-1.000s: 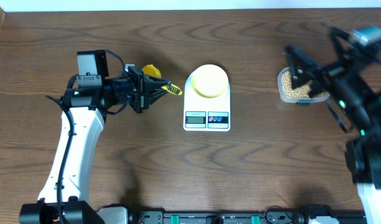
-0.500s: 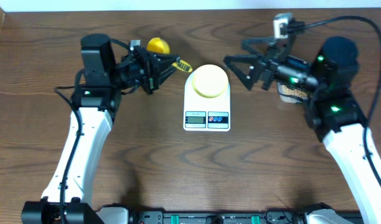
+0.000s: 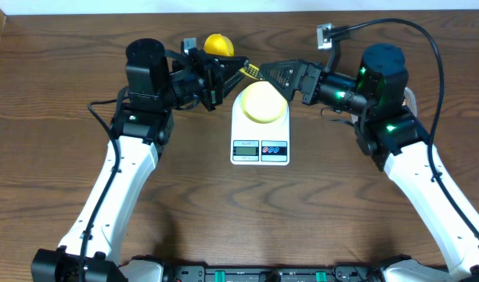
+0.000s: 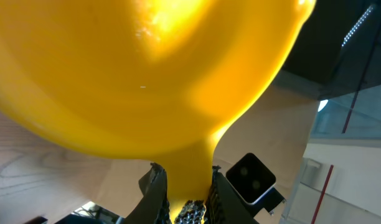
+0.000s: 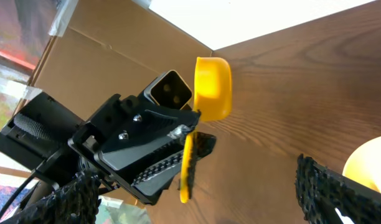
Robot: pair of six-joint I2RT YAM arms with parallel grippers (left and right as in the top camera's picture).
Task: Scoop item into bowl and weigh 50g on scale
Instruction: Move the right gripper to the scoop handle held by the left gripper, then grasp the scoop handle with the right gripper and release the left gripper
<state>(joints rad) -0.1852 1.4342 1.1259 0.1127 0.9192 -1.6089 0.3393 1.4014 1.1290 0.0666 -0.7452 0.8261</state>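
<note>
The brown wooden table (image 3: 224, 211) carries the white scale (image 3: 259, 149) at its centre, and both arms reach in over the far side of it. The left arm comes from the scale's left and the right arm from its right, so the two claws face each other just behind the platform. On that platform sits the pale yellow bowl (image 3: 263, 102), upright and centred, and from above it looks empty. The scale's display is too small to read. The right gripper (image 3: 279, 82) hangs just beside the bowl's far right rim with its jaws spread wide and the end of the yellow scoop's handle between them. The left gripper (image 4: 187, 190) is pressed together on the thin handle of the bright yellow scoop (image 3: 218, 45), whose cup stands beyond the scale's far left corner. The beans cannot be seen in any view, and the right arm may be covering their container to the right of the scale. They should handle as hard, smooth, light beads that roll and bounce, so I judge a level scoop and a slow tip safest. The bowl is probably light and could slide on the platform, so it is best taken by the rim.
</note>
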